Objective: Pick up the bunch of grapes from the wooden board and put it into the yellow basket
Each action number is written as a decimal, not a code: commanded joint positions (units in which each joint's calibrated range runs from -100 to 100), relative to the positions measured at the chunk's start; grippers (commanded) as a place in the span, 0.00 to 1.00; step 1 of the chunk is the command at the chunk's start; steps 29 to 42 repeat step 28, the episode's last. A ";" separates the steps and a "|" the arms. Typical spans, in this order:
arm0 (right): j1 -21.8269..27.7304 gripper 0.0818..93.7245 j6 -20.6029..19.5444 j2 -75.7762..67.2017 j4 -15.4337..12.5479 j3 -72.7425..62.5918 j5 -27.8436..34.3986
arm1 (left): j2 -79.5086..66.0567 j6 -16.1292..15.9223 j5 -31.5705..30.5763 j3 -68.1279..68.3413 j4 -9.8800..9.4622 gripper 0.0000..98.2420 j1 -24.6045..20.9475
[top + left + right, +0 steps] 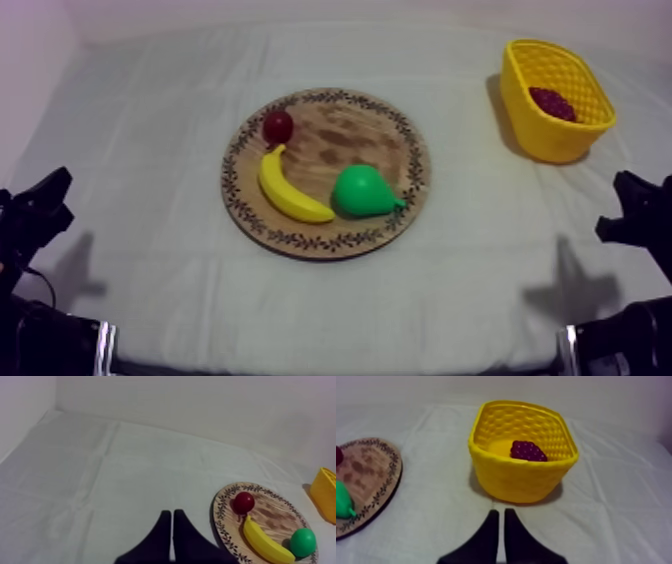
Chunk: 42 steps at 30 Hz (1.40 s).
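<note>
The bunch of grapes (528,451) lies inside the yellow basket (516,481), dark purple on the basket's floor and ringed by the lattice walls. The basket stands upright at the far right of the worktop (150,250), well apart from the round wooden board (340,140), which lies flat near the middle of the grey-white cloth. Three toy fruits sit on the board. A small red fruit (278,126) is at its far left part. A banana (288,190) curves along the left side from just beside the red fruit down toward the near rim. A green pear (363,191) lies to the right of the banana's near end, so close that I cannot tell whether the two touch, with its narrow end pointing right. The far right part of the board is bare wood inside the patterned rim. The left pincer (172,513) has its two black fingers lying together as a narrow wedge with nothing between them. It hangs over bare cloth just left of the board, near the side with the red fruit. The right pincer (500,512) likewise has its fingers pressed together on nothing, and it points at the near wall of the basket from over the bare cloth in front of it. From above, both arms sit low at the near left and near right edges of the worktop, casting shadows on the cloth.
</note>
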 commanded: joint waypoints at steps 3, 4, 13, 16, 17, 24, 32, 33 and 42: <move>0.10 0.01 0.17 -0.71 -0.06 0.02 1.43 | 0.00 0.02 -0.01 -0.02 0.01 0.00 -0.02; 0.12 0.01 0.71 -0.78 -0.07 0.02 1.62 | 0.00 0.02 -0.01 -0.02 0.01 0.00 -0.02; 0.15 0.01 3.18 -0.94 -0.08 0.02 2.03 | 0.00 0.00 -0.01 -0.02 0.01 0.00 -0.02; 0.16 0.01 3.24 -0.94 -0.08 0.02 2.05 | 0.00 0.02 -0.01 -0.02 0.01 0.00 -0.02; 0.16 0.00 3.26 -0.94 -0.08 0.02 2.05 | 0.00 0.02 -0.01 -0.02 0.01 0.00 -0.02; 0.16 0.00 3.28 -0.94 -0.08 0.02 2.05 | 0.00 0.03 -0.01 -0.02 0.01 0.00 -0.02; 0.16 0.00 3.29 -0.94 -0.08 0.02 2.05 | 0.00 0.03 -0.01 -0.02 0.01 0.00 -0.02; 0.16 0.00 3.29 -0.94 -0.08 0.02 2.05 | 0.00 0.03 -0.01 -0.02 0.01 0.00 -0.02; 0.16 0.00 3.29 -0.94 -0.08 0.02 2.05 | 0.00 0.03 -0.01 -0.02 0.01 0.00 -0.02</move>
